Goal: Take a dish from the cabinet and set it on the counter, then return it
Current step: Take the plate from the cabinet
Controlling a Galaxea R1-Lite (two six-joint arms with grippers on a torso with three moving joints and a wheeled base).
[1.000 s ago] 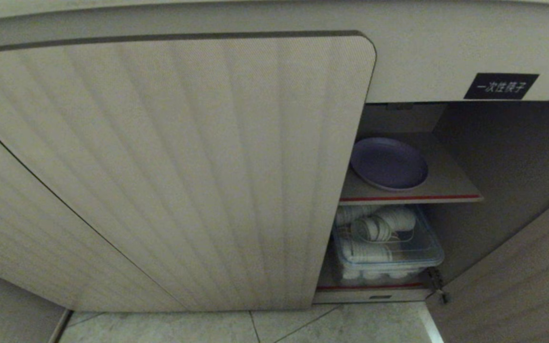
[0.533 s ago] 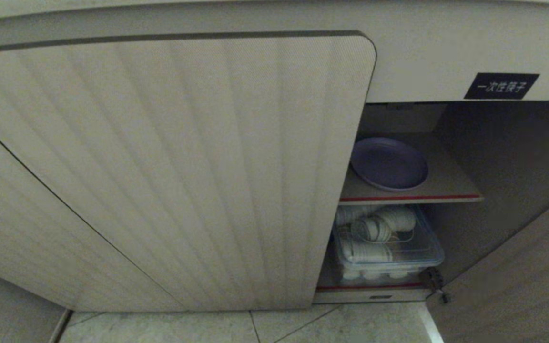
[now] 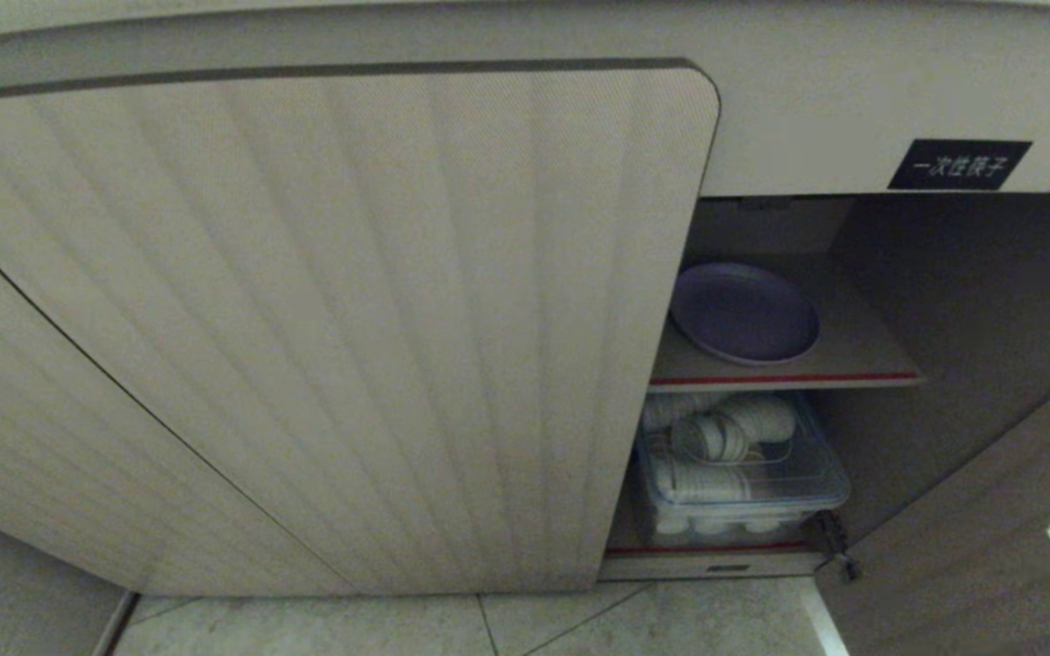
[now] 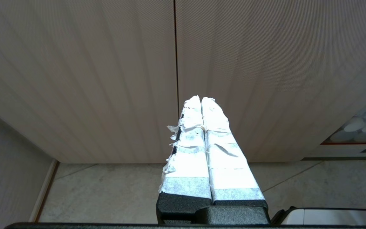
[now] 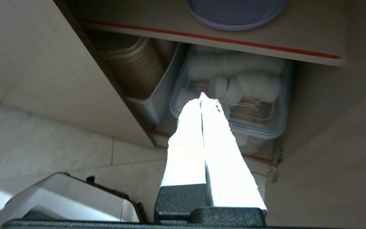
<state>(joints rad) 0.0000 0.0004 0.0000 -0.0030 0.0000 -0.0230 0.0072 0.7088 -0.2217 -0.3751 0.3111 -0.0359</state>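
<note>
**Supervisor:** How far along are we?

**Operator:** Barely started, by my reading. None of the 3 steps is done: nothing taken out, nothing set down, nothing returned. Going left to right in my head view: the low beige cabinet (image 3: 324,319) with vertically ribbed doors fills everything from 9 o'clock to centre, that door shut. Right of it, at about 3 o'clock, the compartment stands open. The round, shallow, matte lavender plastic dish (image 3: 744,312) lies flat on the red-edged inner shelf (image 3: 853,364), untouched. Below it, around 4 o'clock, a clear plastic tub (image 3: 744,483) holds white cups.

**Supervisor:** And the arms?

**Operator:** My left gripper (image 4: 201,101) hangs in front of the closed ribbed door, its white-taped fingers pressed together, gripping nothing. My right gripper (image 5: 202,97) is also clenched and empty; it shows at the 4 o'clock edge of my head view as a white tip, and its own camera has it pointing at the clear tub, with the dish at 12 o'clock above it. I judge it must open and reach up to the shelf before anything else happens. The counter isn't in any of my views.

**Supervisor:** Any writing?

**Operator:** 1 label: a small black plate (image 3: 958,165) at 2 o'clock above the opening, white characters reading 一次性筷子. No brand marks that I can make out.
</note>
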